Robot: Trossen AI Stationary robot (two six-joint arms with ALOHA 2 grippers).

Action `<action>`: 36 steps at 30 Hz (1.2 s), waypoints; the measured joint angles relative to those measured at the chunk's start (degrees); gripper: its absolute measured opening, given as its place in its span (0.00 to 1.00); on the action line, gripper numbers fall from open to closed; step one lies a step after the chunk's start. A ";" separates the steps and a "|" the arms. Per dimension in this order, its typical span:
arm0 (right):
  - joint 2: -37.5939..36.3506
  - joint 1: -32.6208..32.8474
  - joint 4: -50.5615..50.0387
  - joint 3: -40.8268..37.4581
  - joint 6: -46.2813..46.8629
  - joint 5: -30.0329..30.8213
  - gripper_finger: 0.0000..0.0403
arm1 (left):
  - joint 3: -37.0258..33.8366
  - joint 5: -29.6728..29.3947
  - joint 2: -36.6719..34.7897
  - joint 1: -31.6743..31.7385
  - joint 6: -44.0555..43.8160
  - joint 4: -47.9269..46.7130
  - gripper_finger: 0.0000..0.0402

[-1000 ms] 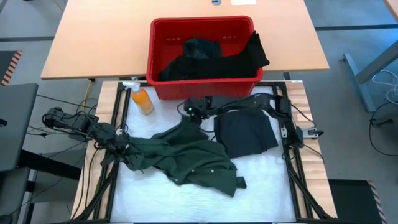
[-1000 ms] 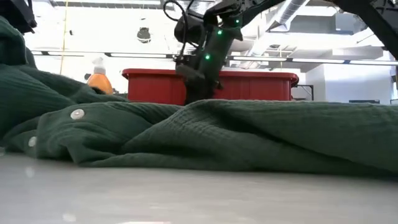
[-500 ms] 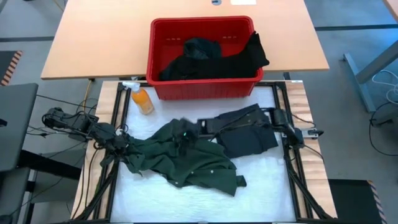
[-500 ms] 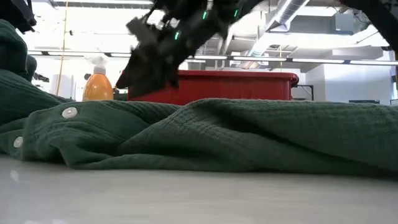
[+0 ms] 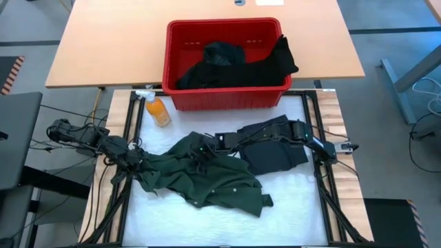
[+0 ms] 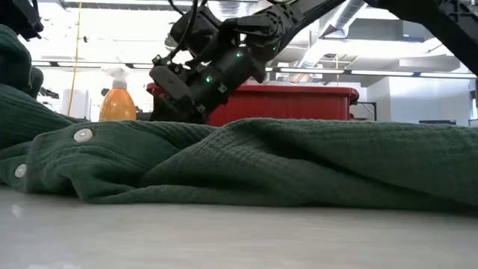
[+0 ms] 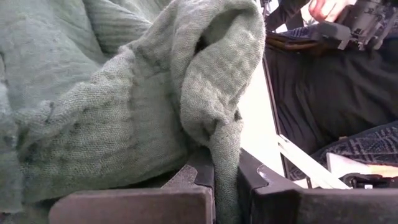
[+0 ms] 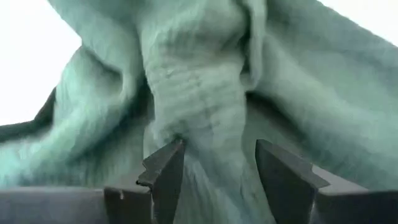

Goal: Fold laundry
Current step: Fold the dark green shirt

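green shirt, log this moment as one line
left gripper: shut on green shirt edge | right gripper: open, fingers astride a shirt fold | black garment: flat beside shirt

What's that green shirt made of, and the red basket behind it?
The green shirt looks like soft woven cloth, perhaps a crinkled cotton gauze: a fine ribbed weave, matte, with pale buttons. The red basket looks like moulded plastic: smooth, slightly glossy walls with small slots near the rim.

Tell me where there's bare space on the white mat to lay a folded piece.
Free: the near strip of the white mat below the green shirt, and the near right corner below the black garment. Crowded: the middle, where both end effectors work the shirt, and by the red basket.
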 joint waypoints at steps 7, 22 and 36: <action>-0.28 1.95 -1.59 -0.09 -2.63 -1.21 0.25 | 0.00 -0.18 0.00 0.00 -0.02 0.00 0.00; -11.96 11.85 -27.03 -1.42 0.40 -1.44 0.05 | 0.01 -10.00 0.02 0.00 -5.20 0.47 0.00; -19.88 27.35 18.35 -33.88 39.55 -6.35 0.07 | -13.23 -6.21 6.52 -1.93 -12.70 23.59 0.00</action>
